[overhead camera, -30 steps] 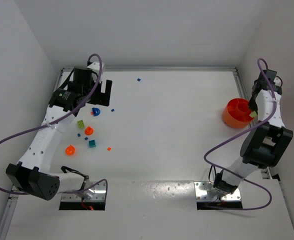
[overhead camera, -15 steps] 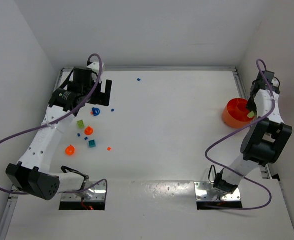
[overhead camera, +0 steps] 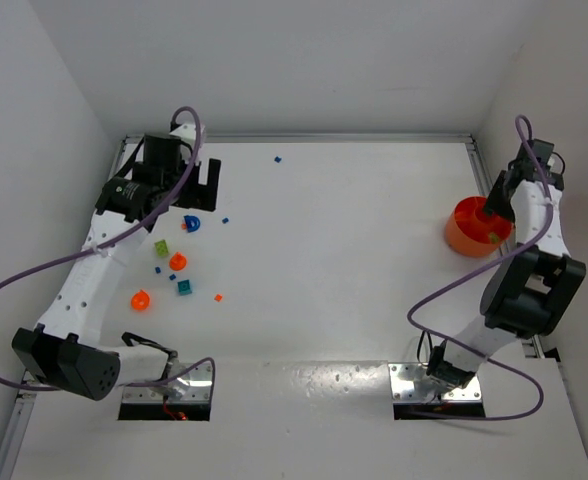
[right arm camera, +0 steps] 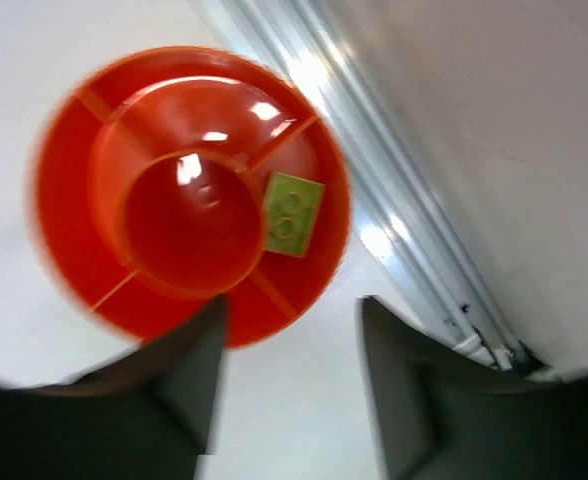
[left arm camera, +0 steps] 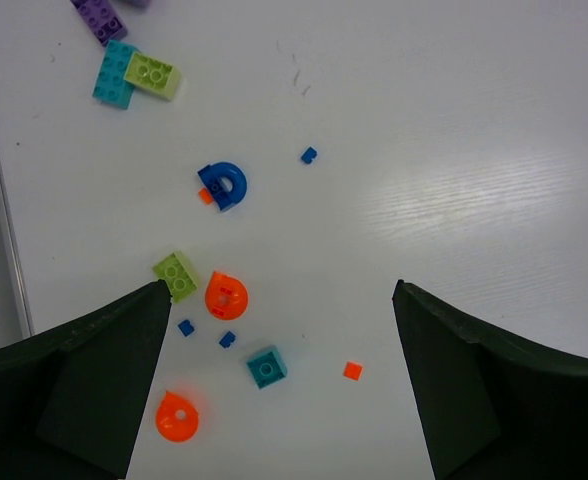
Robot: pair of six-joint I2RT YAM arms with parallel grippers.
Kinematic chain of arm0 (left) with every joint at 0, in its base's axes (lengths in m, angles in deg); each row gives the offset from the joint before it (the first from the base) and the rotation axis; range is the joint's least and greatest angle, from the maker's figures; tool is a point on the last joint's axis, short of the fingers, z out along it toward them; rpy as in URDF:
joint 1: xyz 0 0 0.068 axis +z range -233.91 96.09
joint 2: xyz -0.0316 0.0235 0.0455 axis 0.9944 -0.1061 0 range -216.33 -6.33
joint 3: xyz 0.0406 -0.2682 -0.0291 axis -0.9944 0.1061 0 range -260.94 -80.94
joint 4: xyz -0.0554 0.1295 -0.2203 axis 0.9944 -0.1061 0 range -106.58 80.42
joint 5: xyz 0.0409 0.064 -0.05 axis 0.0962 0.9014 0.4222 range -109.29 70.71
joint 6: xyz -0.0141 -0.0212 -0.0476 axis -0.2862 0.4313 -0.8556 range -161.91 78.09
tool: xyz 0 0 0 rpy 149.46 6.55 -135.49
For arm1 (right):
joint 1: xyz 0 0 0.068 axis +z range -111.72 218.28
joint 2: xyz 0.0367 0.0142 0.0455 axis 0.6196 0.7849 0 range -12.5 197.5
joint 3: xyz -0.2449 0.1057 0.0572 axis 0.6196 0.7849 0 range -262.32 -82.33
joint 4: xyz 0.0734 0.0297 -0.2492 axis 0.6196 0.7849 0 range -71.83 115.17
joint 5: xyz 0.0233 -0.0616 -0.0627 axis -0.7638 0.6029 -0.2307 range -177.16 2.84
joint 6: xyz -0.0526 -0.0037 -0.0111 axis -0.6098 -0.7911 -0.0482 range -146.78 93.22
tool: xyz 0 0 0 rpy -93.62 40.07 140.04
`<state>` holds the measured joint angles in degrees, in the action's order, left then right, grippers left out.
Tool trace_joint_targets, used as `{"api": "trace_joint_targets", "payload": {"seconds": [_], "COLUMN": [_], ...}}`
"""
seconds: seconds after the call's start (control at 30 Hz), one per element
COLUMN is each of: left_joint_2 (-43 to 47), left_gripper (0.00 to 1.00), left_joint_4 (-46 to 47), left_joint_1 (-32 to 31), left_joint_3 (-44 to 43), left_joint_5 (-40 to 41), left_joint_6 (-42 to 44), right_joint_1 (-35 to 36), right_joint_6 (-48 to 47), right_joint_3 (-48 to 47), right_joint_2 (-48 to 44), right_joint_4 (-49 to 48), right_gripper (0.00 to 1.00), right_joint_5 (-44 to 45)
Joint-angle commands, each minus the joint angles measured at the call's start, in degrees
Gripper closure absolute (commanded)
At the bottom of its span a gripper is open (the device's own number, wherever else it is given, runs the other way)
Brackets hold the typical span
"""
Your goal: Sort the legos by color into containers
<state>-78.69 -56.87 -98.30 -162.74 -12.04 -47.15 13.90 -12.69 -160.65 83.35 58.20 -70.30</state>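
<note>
My right gripper [right arm camera: 292, 305] hangs open over the orange bowl [right arm camera: 69, 200], which is split into sections. A lime lego [right arm camera: 294, 214] lies loose in an outer section [overhead camera: 495, 237], free of the fingers. My left gripper [left arm camera: 281, 290] is open and empty above the scattered legos. Below it are a blue arch piece [left arm camera: 224, 184], a lime brick [left arm camera: 176, 275], a round orange piece [left arm camera: 225, 294], a teal brick [left arm camera: 266, 367] and a tiny orange brick [left arm camera: 352, 370]. A second round orange piece [left arm camera: 177, 416] sits by the left finger, with tiny blue bricks [left arm camera: 227, 339] nearby.
Purple [left arm camera: 99, 15], teal [left arm camera: 111, 72] and lime [left arm camera: 152, 74] bricks lie together near the table's left rail. One tiny blue brick [overhead camera: 277, 158] sits alone at the far edge. A metal rail [right arm camera: 414, 230] and the wall run just right of the bowl.
The right gripper has opened and the lime lego has dropped from it into the orange bowl. The left arm has barely moved.
</note>
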Motion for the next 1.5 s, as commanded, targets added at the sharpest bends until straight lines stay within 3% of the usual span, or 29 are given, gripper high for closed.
{"api": "trace_joint_targets", "payload": {"seconds": [0.0,0.1,0.3,0.4,0.43,0.53,0.8,0.93,1.13,1.47], "left_joint_2": [0.8,0.0,-4.1,-9.0,-10.3,-13.8,-14.6,-17.5,-19.7,-24.1], "left_gripper": [0.0,0.0,0.05,0.13,0.2,0.28,0.21,0.08,0.08,0.17], "left_joint_4": [0.4,0.4,3.6,4.4,4.4,3.8,7.9,10.3,14.1,16.5], "left_joint_1": [2.1,4.0,14.5,20.8,23.6,26.3,26.3,27.0,28.1,28.1], "left_joint_3": [-2.0,-2.0,2.9,3.4,3.4,5.7,17.8,19.6,20.1,18.2], "left_joint_5": [1.1,1.9,0.7,-3.9,-5.1,-7.2,-6.5,-5.3,-5.3,-5.9], "left_joint_6": [-0.7,0.0,2.9,3.5,3.5,3.5,3.5,0.5,-2.8,-7.0], "right_joint_1": [0.7,1.2,1.8,2.9,2.9,4.1,5.7,6.4,6.9,6.9], "right_joint_6": [-2.7,-4.9,-6.8,-6.8,-6.8,-6.8,-6.2,-6.2,-6.2,-6.2], "right_joint_3": [-1.0,-0.3,-2.4,-1.8,-1.7,-0.6,1.7,2.3,1.8,2.3], "right_joint_2": [-9.1,-13.0,-13.6,-14.3,-15.0,-15.0,-15.0,-15.0,-15.0,-15.0], "right_joint_4": [0.6,1.2,4.8,5.3,5.8,6.5,5.9,5.9,6.5,6.5], "right_gripper": [0.39,0.12,0.17,0.21,0.22,0.22,0.22,0.22,0.22,0.22], "right_joint_5": [-10.7,-19.8,-28.7,-30.1,-30.8,-30.8,-30.8,-30.8,-30.8,-30.8]}}
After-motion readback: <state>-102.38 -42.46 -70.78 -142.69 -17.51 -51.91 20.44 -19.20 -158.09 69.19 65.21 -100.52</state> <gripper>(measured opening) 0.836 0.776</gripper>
